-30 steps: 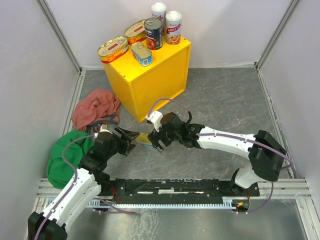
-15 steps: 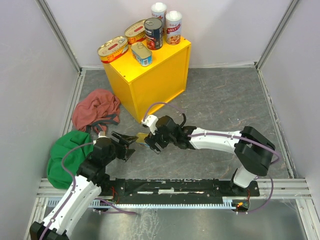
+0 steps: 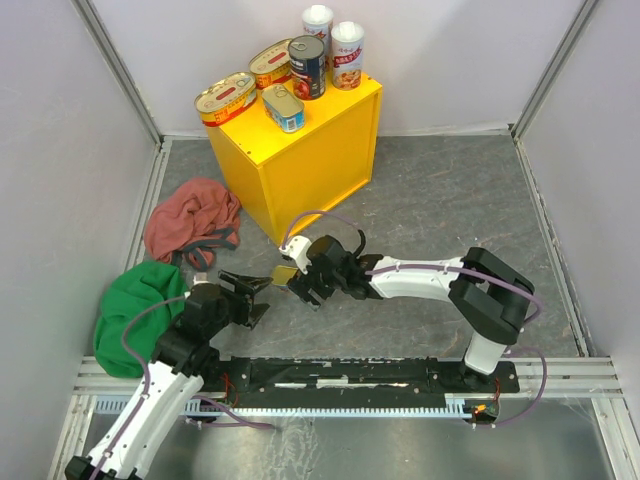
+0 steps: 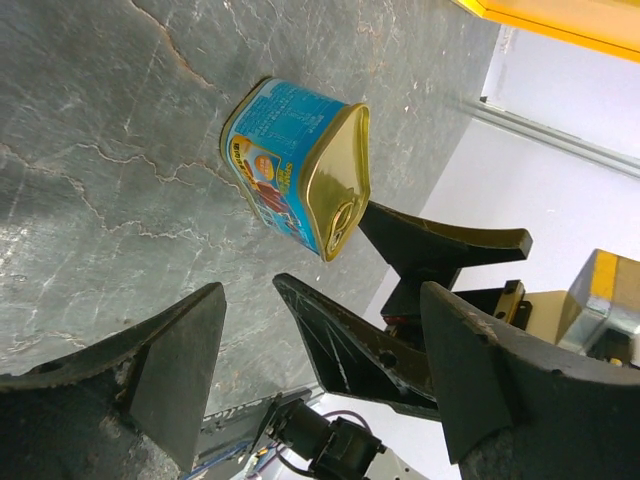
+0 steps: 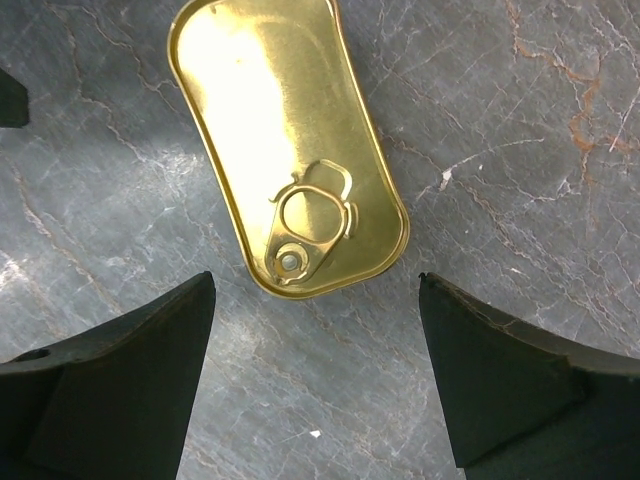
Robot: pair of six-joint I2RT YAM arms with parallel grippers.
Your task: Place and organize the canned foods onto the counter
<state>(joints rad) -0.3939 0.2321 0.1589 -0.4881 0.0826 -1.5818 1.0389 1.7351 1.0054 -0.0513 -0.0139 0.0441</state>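
Where the grey floor (image 3: 450, 200) is overlooked by the yellow tabletop (image 3: 310, 160), the right tool (image 5: 312, 290) is held apart above, and the left tool (image 3: 255, 295) apart beside, the rectangular gold tin (image 5: 285, 150). Rigid, slick and likely light, it is best gripped across its narrow width.

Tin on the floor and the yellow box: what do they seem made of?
The tin looks like metal: glossy gold lid with a pull ring, blue printed label round its side. The yellow box looks like painted wood or board, smooth and flat-edged; I cannot tell which.
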